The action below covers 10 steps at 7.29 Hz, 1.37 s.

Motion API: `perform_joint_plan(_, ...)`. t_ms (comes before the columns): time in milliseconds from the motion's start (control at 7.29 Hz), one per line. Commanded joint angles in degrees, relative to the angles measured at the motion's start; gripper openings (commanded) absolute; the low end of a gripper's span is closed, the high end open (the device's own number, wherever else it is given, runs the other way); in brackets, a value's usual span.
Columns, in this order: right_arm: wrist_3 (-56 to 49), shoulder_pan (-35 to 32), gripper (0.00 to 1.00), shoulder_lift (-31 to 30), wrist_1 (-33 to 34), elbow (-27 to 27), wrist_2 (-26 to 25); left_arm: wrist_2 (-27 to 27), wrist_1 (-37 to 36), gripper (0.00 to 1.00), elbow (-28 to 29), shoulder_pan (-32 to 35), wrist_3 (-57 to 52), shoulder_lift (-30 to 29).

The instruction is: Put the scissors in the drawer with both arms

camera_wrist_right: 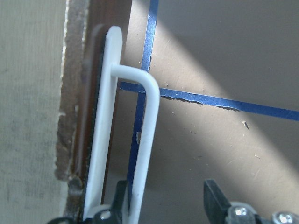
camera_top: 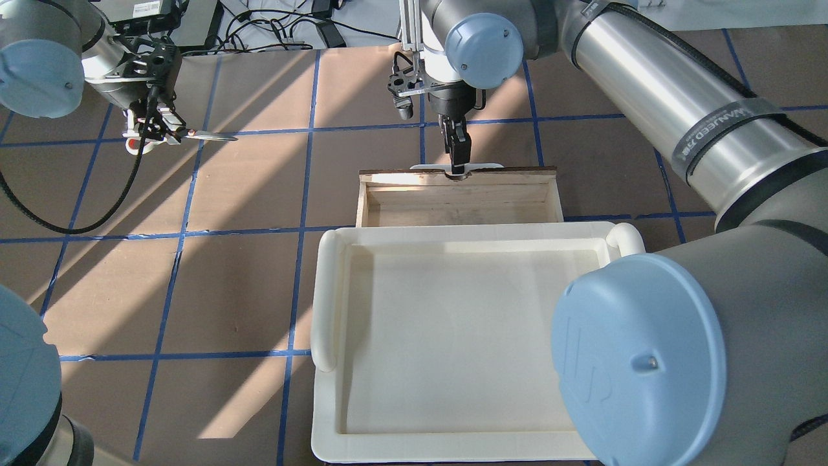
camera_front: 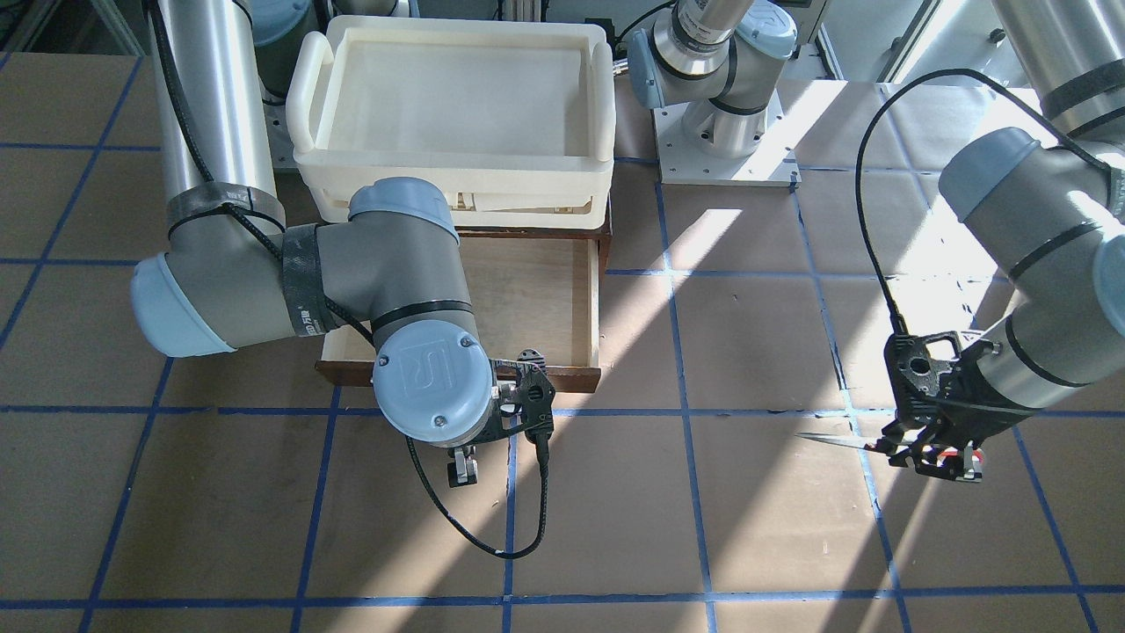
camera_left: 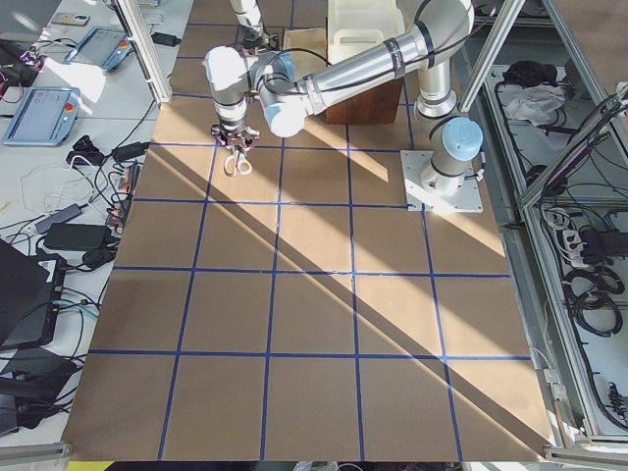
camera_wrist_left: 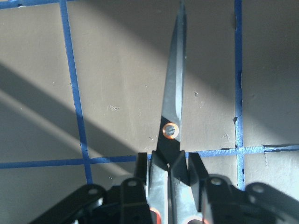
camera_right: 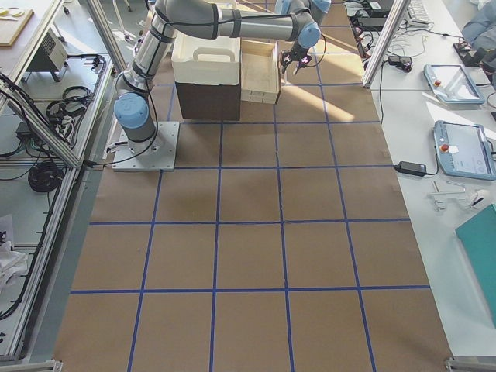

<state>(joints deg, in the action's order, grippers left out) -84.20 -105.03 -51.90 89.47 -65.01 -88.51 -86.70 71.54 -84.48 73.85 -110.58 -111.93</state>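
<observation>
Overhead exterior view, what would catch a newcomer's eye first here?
The open drawer, pulled out from under the cream tray at centre, shows a bare plywood floor. The right arm reaches to its front, jaws open astride the white handle. At upper left, the left arm grips the scissors in shut jaws, blades pointing toward the drawer.

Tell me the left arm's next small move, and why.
Probably swing the left gripper, shut on the scissors, sideways toward the drawer, blades kept level. The drawer stands pulled out with its plywood floor bare, the right gripper sits open around the white handle, and the scissors are well off to the drawer's side.
</observation>
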Motion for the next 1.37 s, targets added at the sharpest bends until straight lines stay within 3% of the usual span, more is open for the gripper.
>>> perform_joint_plan(0, -0.1, 0.2, 0.61, 0.0, 0.3, 0.1, -0.1, 0.1, 0.9, 0.0, -0.3, 0.9, 0.6, 1.1)
perform_joint_plan(823, -2.6, 0.2, 0.59, -0.3, 2.7, 0.0, 0.0, 0.0, 2.2, 0.0, -0.5, 8.8, 3.5, 4.3)
perform_joint_plan(960, -1.2, 0.2, 0.89, -0.5, 3.6, -0.1, 0.8, 0.1, 2.4, 0.0, -0.5, 9.6, 3.5, 4.6)
perform_joint_plan(1097, 0.9, 0.2, 1.0, -1.0, 3.9, -0.1, 1.0, 0.1, 2.6, 0.0, -0.5, 11.0, 3.5, 5.1)
perform_joint_plan(1234, 1.3, 0.2, 1.0, -2.7, 4.0, -0.1, 1.0, 0.0, 2.6, 0.0, -0.6, 12.5, 3.6, 5.7)
